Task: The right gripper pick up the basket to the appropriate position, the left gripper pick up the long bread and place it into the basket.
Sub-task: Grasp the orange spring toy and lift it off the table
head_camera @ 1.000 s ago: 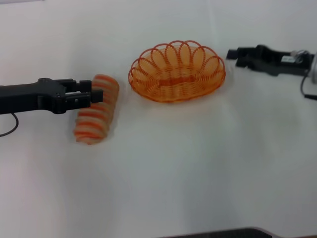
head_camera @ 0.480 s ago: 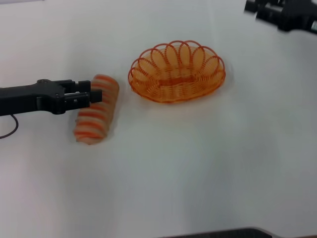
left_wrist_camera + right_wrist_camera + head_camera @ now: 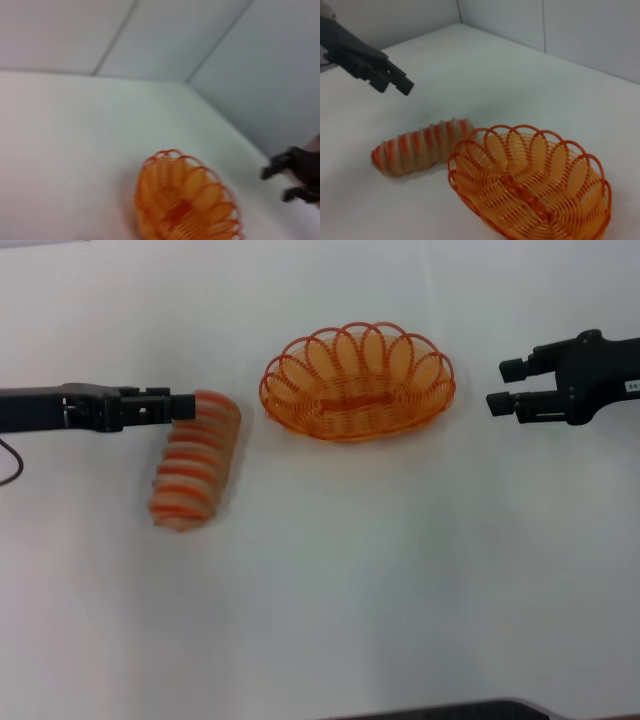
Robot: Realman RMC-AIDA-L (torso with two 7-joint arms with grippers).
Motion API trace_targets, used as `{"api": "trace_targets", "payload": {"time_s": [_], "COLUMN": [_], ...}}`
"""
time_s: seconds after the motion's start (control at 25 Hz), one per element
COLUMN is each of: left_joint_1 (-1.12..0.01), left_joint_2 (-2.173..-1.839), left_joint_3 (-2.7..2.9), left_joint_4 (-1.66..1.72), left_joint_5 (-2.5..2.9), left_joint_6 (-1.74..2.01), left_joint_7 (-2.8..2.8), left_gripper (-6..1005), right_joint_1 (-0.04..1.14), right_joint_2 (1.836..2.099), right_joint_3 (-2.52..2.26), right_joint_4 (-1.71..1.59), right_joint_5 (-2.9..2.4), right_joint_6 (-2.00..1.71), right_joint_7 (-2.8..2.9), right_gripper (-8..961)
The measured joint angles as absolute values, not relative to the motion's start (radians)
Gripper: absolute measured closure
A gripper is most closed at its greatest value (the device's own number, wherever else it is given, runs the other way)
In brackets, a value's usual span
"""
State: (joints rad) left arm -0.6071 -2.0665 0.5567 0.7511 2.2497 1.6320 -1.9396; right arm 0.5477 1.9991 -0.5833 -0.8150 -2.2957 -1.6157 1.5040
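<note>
The orange wire basket [image 3: 357, 383] stands on the white table at centre back; it also shows in the left wrist view [image 3: 187, 202] and the right wrist view [image 3: 530, 185]. The striped long bread [image 3: 195, 462] lies to its left, also seen in the right wrist view [image 3: 420, 145]. My left gripper [image 3: 184, 405] hovers at the bread's far end, open and empty; in the right wrist view [image 3: 393, 84] it is clearly above the loaf. My right gripper [image 3: 505, 386] is open and empty, just right of the basket, apart from its rim; it also shows in the left wrist view [image 3: 280, 182].
The white table [image 3: 380, 570] stretches wide in front of the basket and bread. Pale walls [image 3: 165, 35] rise behind the table. A dark edge [image 3: 470, 710] shows at the bottom of the head view.
My right gripper has come back down from the far right corner to beside the basket's right end. My left gripper has turned only slightly at the bread's far end.
</note>
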Motion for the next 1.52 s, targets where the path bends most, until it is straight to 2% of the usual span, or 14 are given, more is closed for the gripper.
{"api": "trace_targets", "payload": {"time_s": [0.44,0.72,0.88,1.08,1.52], "left_joint_1": [-0.719,-0.828,-0.837,-0.836,-0.839], "left_joint_2": [-2.094,-2.138,-2.154,-2.163,-2.166], "left_joint_3": [1.031,1.1,1.094,1.126,1.187], "left_joint_4": [1.091,1.099,1.091,1.057,0.939], "left_joint_5": [2.537,2.777,2.794,2.798,2.8], "left_joint_6": [1.605,1.628,1.598,1.559,1.429], "left_joint_7": [-2.611,-2.74,-2.789,-2.887,-2.929], "left_gripper": [411,398,390,198,215], "right_joint_1": [0.564,0.566,0.566,0.566,0.566], "right_joint_2": [2.021,2.025,2.033,2.039,2.048], "right_joint_3": [-0.602,-0.606,-0.606,-0.606,-0.606], "right_joint_4": [-0.812,-0.812,-0.811,-0.81,-0.812], "right_joint_5": [-2.31,-2.31,-2.31,-2.31,-2.306], "right_joint_6": [-1.592,-1.575,-1.556,-1.542,-1.53], "right_joint_7": [1.492,1.489,1.483,1.479,1.479], "right_gripper": [422,422,421,422,422]}}
